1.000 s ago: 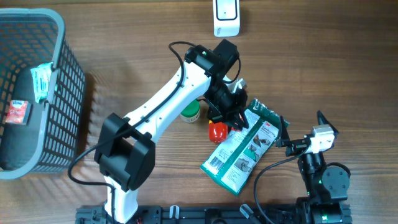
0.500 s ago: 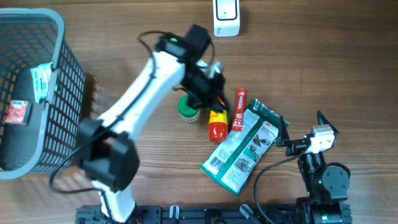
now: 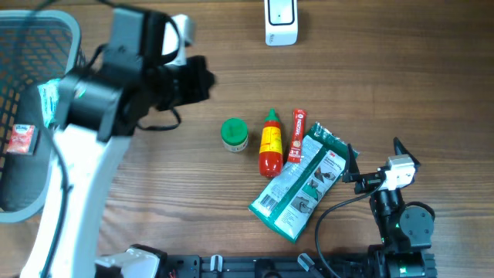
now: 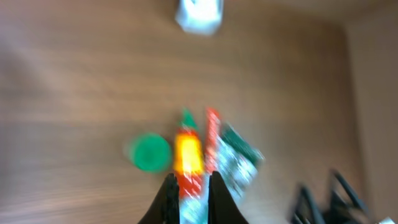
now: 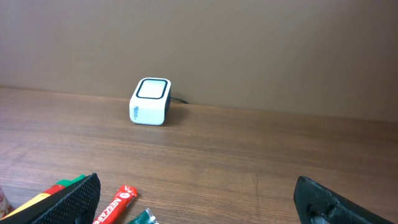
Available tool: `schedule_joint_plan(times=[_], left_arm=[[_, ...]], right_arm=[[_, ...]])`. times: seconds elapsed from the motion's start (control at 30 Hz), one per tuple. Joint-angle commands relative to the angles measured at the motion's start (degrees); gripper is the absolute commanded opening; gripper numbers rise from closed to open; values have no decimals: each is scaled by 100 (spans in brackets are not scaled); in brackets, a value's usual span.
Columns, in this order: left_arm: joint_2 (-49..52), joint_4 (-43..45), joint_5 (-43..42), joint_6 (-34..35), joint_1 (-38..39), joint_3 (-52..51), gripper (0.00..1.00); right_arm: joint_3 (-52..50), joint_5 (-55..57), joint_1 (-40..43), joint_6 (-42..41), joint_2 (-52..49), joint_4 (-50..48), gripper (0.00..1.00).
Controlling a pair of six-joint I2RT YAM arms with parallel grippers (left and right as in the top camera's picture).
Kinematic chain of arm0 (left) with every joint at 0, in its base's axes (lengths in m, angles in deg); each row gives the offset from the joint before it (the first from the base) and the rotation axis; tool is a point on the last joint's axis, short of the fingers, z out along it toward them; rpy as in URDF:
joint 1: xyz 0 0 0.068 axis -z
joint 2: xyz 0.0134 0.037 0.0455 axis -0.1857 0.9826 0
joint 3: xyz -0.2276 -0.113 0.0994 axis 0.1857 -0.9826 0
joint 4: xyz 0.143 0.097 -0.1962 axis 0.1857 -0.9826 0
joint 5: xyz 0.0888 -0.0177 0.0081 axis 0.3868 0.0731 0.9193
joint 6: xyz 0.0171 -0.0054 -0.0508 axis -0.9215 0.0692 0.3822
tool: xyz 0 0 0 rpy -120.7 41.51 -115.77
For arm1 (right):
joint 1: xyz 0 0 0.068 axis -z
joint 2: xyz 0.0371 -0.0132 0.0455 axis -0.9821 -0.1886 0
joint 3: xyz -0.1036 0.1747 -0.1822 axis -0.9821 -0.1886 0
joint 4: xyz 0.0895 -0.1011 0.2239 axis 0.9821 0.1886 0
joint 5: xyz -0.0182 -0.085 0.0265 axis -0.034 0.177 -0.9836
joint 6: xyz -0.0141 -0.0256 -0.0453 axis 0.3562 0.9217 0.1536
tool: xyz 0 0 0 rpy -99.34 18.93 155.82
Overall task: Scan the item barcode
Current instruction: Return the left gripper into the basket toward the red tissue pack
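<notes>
Fingers on my left gripper [image 4: 191, 177] are pressed together with nothing between them. Fair warning, that wrist view is pretty smeared. From above, the left gripper is up high over the upper left of the table [image 3: 177, 193], next to the basket [image 3: 19, 62] and well apart from all the loose stuff.

Looking past the fingertips, I'm staring down at the sauce bottle [image 3: 269, 143]. It's red with a yellow label and a green tip, lying flat on the wood. Just left of it sits a little jar [image 3: 234, 133] with a green lid. On the bottle's other side a thin red tube [image 3: 296, 136] lies alongside it, close, but I can't tell if they touch.

The green packet [image 3: 301, 185] lies at a slant right by the tube's lower end. There's a white barcode patch facing up at its lower left corner. Nothing is holding any of these four.

The scanner [image 3: 280, 22], a small white box with its window on top, sits at the far edge of the table, well apart from that row.

My right gripper [image 5: 196, 183] is spread wide and empty, parked low on the right side near the packet's right end, and its camera looks across the wood at the scanner.

The basket has a couple of small pouches [image 3: 21, 139] in it.
</notes>
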Motion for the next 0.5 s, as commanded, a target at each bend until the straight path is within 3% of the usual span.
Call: schedule_joint_plan(times=[0.0,0.03,0.2,0.37,0.47], left_arm=[[-533,363,1888,-109,-262,59,17],[-645,466,2076,-109,-354,59,34],[-966,730,2710,396,-1038,59,14],[-890,590,2682,695,-1873,57,12],[-737,389,2354,874,-2291,57,4]], right_arm=[[-4,83,-28,50,4,-11,100],[-4,83,-28,48,4,-11,100],[-4,83,-28,50,4,-11,100],[-4,83,-28,50,4,-11,100],[-4,83,-28,50,4,-11,100]])
